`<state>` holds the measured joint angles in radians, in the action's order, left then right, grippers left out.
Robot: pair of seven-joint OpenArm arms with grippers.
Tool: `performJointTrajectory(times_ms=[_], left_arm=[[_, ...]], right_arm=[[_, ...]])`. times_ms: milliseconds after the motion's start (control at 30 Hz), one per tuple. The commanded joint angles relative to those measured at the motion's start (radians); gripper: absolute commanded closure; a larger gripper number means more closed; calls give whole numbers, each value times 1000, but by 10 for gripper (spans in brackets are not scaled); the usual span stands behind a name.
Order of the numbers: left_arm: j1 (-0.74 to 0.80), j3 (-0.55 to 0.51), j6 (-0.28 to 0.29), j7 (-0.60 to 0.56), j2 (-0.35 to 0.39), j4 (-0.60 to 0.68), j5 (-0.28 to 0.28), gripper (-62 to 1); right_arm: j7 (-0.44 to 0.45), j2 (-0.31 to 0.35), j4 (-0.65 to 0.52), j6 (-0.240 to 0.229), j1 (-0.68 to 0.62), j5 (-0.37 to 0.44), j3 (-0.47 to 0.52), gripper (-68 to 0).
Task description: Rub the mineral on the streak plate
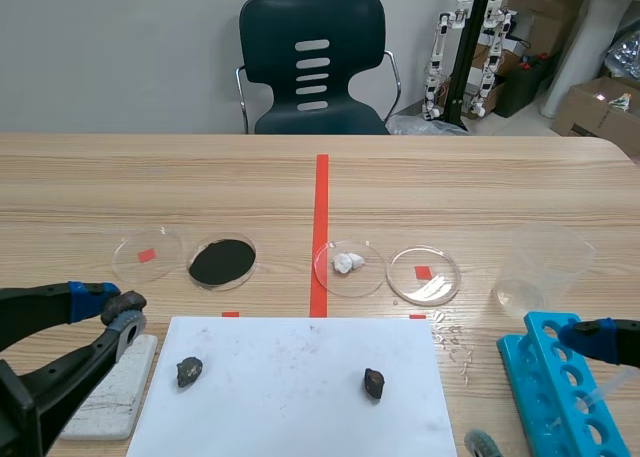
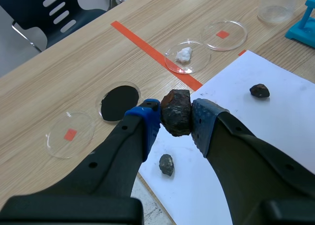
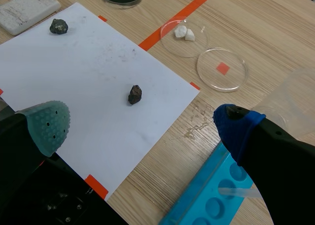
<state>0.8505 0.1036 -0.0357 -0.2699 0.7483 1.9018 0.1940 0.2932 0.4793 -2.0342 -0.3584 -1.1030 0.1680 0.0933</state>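
I find my left gripper (image 2: pixel 175 120) clamped on a rusty dark mineral (image 2: pixel 177 109), at the scene's lower left, above the near corner of the white streak plate (image 1: pixel 108 389). The mineral is not touching the plate. My right gripper (image 3: pixel 141 124) stands spread, holding nothing, at lower right beside the blue tube rack (image 1: pixel 556 377). A grey rock (image 1: pixel 189 371) and a brown rock (image 1: pixel 374 382) lie on the paper sheet (image 1: pixel 300 417).

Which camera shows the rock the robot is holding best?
The left wrist view: the rock is big and close, squeezed in the left gripper. The scene view shows it small, near the left edge. The right wrist view misses it.
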Motion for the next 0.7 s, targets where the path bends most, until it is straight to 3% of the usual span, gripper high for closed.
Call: performJointTrajectory(times_ms=[0,667], left_arm=[[0,5,-2,-18,-11,13,3,-119],[-1,5,-2,10,-14,13,4,-119]], right_arm=[[19,5,-13,3,6,11,3,-610],[19,5,-13,3,6,11,3,-610]])
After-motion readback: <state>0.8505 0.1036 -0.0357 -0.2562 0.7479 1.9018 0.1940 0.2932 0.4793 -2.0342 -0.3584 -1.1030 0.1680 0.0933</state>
